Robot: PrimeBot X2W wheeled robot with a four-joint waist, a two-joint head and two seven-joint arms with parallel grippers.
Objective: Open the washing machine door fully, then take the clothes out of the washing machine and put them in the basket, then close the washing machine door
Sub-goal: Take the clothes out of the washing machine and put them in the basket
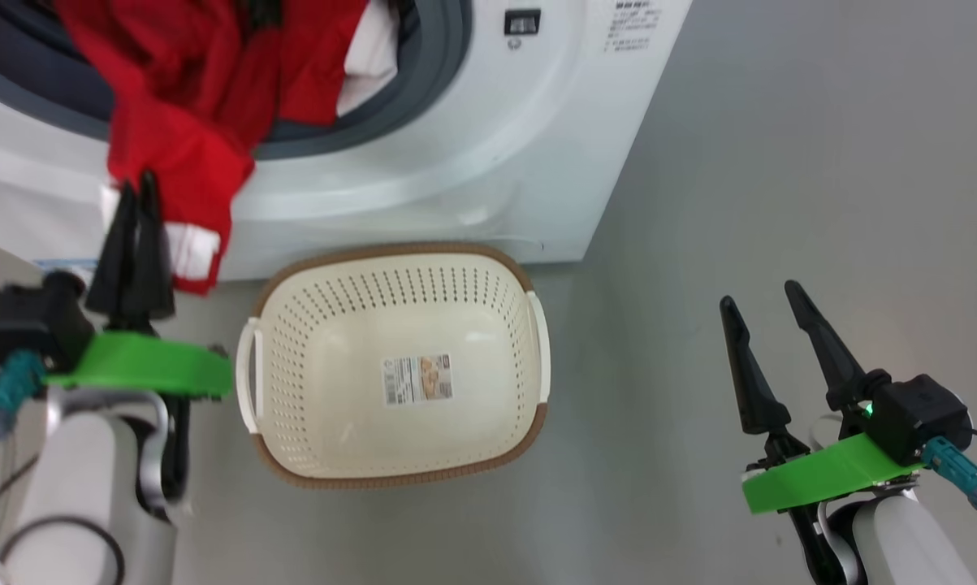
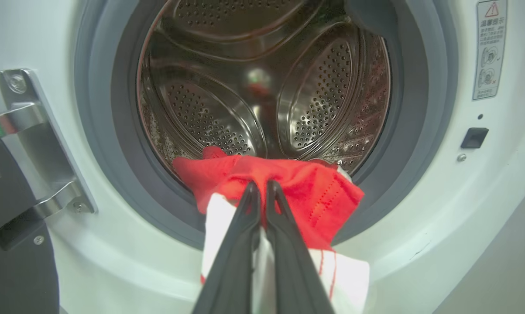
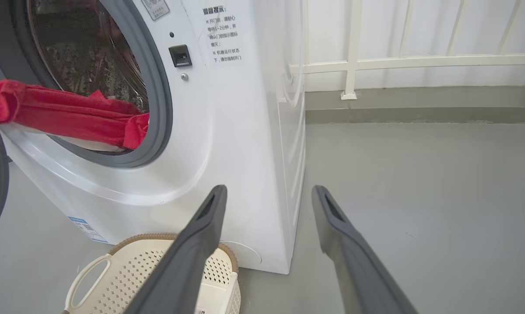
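Now, left gripper (image 2: 262,186): fingers pressed together on the clothes (image 2: 306,183) — red cloth trails beyond their tips into the washing machine (image 1: 456,162).
right gripper (image 1: 760,294): fingers spread wide.
basket (image 1: 391,246): between the two grippers.

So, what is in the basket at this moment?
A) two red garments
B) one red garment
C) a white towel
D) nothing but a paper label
D: the basket holds just the paper label on its bottom; the clothes hang from the washing machine, pinched by the left gripper.
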